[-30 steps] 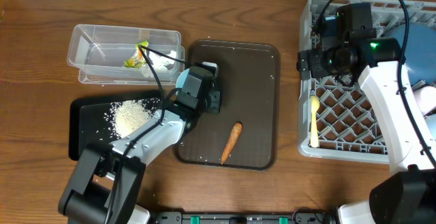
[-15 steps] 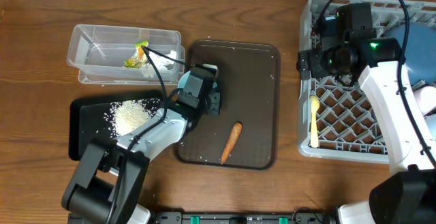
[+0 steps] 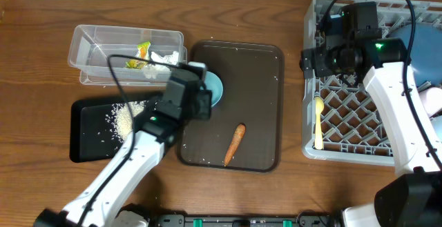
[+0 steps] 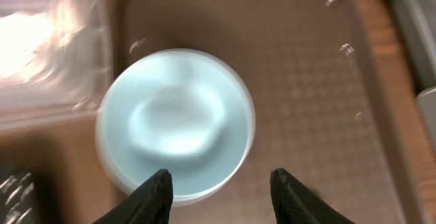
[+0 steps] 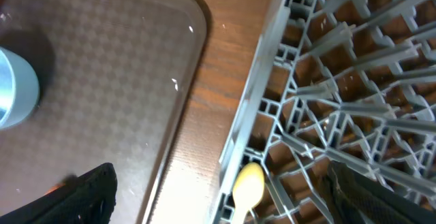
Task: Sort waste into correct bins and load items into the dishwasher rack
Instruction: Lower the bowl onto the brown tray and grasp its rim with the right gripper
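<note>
Leftmost on the desk [image 3: 41, 61], the clear tub [image 3: 90, 47] is seen with the yellow-green snack wrapper [image 3: 140, 53] and the crumpled white tissue [image 3: 164, 57] lying at its right end; the wrapper's print is too small to be read. Just below, the black tray [image 3: 86, 141] is strewn with white rice grains [image 3: 123, 120], its right end covered by the left arm. The left end effector [image 4: 219, 183] is held over the left part of the dark brown tray [image 3: 255, 82], fingers well parted and nothing gripped, with the small light blue cup [image 4: 174, 122] standing upright beneath. In the blurred wrist view one fingertip overlaps the cup's rim and the other falls on bare tray beside it; contact cannot be told. The orange carrot [image 3: 235, 143] is shown lying aslant near the tray's lower edge, apart from the cup, with open tray surface to its right up to the raised rim. A strip of bare wood is left between that rim and the grey dishwasher rack [image 3: 345, 144]. The right end effector [image 5: 218, 176] is poised over the rack's left edge, spread wide and empty. The pale yellow spoon [image 3: 318, 120] is lodged lengthwise in the rack's leftmost row, and the blue plate [image 3: 421, 47] is stood at the far right.
</note>
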